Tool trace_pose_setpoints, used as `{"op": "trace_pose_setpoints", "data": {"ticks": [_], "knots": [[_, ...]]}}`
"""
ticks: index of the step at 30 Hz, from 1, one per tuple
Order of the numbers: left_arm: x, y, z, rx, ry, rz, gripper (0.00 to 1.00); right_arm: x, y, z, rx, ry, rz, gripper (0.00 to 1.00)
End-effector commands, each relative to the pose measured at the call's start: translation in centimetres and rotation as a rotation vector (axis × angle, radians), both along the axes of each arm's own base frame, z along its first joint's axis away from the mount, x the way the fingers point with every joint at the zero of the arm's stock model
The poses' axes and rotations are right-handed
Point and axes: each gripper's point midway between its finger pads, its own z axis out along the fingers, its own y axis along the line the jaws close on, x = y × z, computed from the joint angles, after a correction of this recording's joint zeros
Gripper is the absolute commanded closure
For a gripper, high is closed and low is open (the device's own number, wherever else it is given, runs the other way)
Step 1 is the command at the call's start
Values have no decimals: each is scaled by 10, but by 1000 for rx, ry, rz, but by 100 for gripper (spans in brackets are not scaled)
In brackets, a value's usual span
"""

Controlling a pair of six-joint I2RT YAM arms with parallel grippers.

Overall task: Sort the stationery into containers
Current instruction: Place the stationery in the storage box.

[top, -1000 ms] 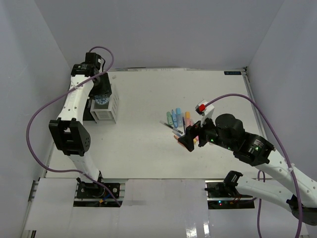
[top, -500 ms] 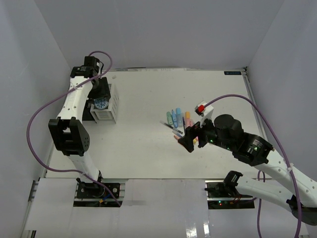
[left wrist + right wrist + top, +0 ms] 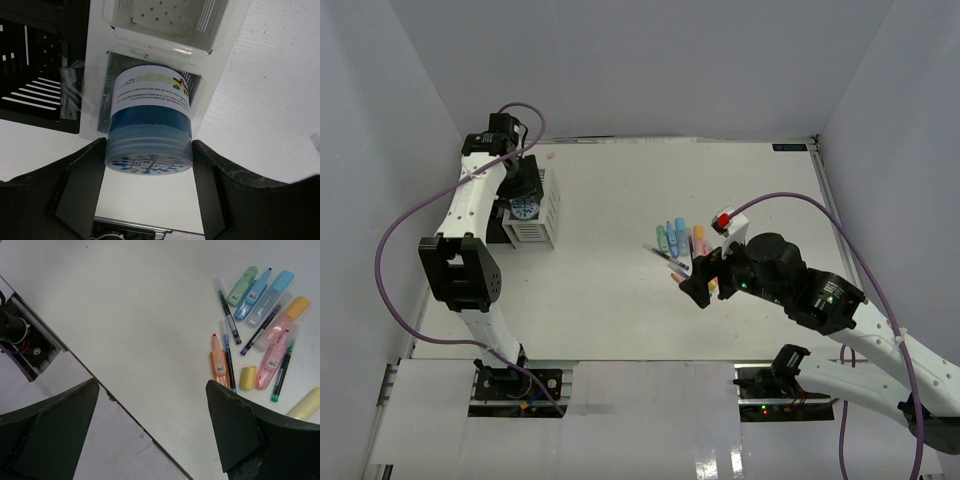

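Observation:
My left gripper (image 3: 524, 200) has the round blue-white tub between its part-open fingers over the near part of the white organizer (image 3: 165, 20), which also shows in the top view (image 3: 542, 215). The black organizer (image 3: 35, 75) stands right beside it on the left. Several stationery items lie in a cluster right of the table's middle (image 3: 682, 245): green (image 3: 242, 286), blue (image 3: 272, 297), orange (image 3: 218, 362) and pink (image 3: 271, 365) markers, and thin dark pens (image 3: 229, 317). My right gripper (image 3: 152, 385) is open and empty, hovering over the near side of the cluster.
A loose yellow cap (image 3: 247, 378) and a yellow marker (image 3: 307, 405) lie at the cluster's near side. The table's front edge (image 3: 125, 410) runs on the near side of my right gripper. White walls enclose the table on the left, back and right.
My left gripper has shifted slightly toward the near side with the tub over the white organizer. My right arm has sunk a little.

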Motion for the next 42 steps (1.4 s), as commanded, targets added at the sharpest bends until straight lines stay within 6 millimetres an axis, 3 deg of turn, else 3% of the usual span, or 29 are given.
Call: {"op": "trace_pose_setpoints", "data": {"ticks": [1,4,10,16,23,26,29,32,33,34,36,37,39,40,42], "knots": [[18,-4,20,-30,-93,-7,24,5,-1,0,16,1,-41,6],[19,-4,24,-33,-116,-8,15,7,-2,-3,16,7,-59,10],[23,-5,24,-41,-127,-25,10,10,0,-5,24,23,-83,10],[33,-2,37,-39,-194,-37,7,11,3,-7,36,47,-102,10],[44,5,33,-13,-221,-31,25,12,6,-5,67,66,-118,10],[49,11,43,5,-261,-19,25,12,8,-8,72,80,-121,10],[50,15,68,20,-343,8,13,11,10,-9,76,85,-119,10],[36,16,98,16,-486,31,4,12,9,-10,71,76,-119,10],[34,17,84,15,-527,39,2,14,8,-9,73,68,-126,10],[16,17,114,13,-642,37,2,14,8,-11,71,64,-124,10],[12,15,128,7,-788,29,2,14,7,-11,74,54,-121,10],[-6,14,112,2,-792,25,2,13,8,-13,72,54,-116,10],[-10,10,107,-12,-842,7,2,12,8,-12,78,48,-108,10],[-17,9,82,-16,-804,-2,2,12,8,-13,78,49,-108,10],[-20,8,80,-17,-844,-14,2,11,8,-14,82,48,-100,10]]}}
